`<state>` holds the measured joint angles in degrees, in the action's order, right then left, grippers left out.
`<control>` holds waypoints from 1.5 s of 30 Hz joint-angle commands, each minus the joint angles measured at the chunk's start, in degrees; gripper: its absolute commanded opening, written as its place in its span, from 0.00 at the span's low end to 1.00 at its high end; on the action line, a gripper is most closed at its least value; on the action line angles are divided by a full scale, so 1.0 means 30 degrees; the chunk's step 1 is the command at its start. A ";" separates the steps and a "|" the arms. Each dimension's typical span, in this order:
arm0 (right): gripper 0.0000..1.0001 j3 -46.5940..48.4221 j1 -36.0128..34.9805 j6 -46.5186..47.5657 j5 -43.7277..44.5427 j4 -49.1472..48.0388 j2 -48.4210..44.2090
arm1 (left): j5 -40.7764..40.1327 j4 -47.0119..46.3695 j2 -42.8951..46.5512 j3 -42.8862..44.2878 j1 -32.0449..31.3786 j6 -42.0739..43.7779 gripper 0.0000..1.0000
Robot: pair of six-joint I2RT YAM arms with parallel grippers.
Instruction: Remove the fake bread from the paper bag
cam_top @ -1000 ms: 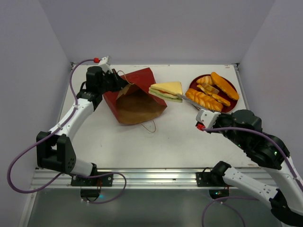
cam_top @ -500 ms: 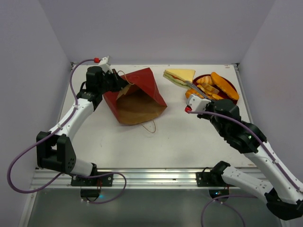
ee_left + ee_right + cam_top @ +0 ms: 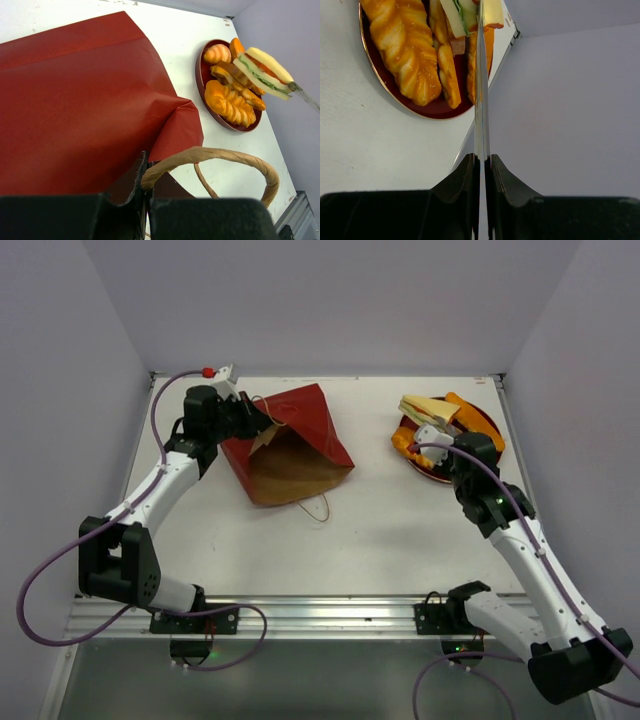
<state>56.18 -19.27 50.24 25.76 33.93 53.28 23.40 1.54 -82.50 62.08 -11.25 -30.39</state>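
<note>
Two pinches: left gripper (image 3: 146, 192) clamps paper bag (image 3: 85, 100) rim, 10 o'clock; right gripper (image 3: 481, 22) nips metal tongs holding sandwich over plate (image 3: 437, 110), 2 o'clock.

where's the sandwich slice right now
Top view, far right: the sandwich slice is held by metal tongs in the right gripper over the red plate.

White-and-black arms (image 3: 150, 490), purple cables (image 3: 20, 608)

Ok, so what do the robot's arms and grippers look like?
The left arm and right arm have white links with chunky black joints. A purple cable trails from each, the left one's with a red connector. The left gripper and right gripper are black.
</note>
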 commanded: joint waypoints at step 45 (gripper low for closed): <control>0.41 -0.2615 0.2526 0.0686 -0.4192 -0.1058 -0.1059 | 0.0784 -0.1129 0.0341 -0.0421 0.0233 0.0258 0.00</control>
<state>45.10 -11.84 53.74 14.09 30.46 51.57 24.51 -0.34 -82.50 61.19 -11.20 -30.39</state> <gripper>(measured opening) 0.409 0.016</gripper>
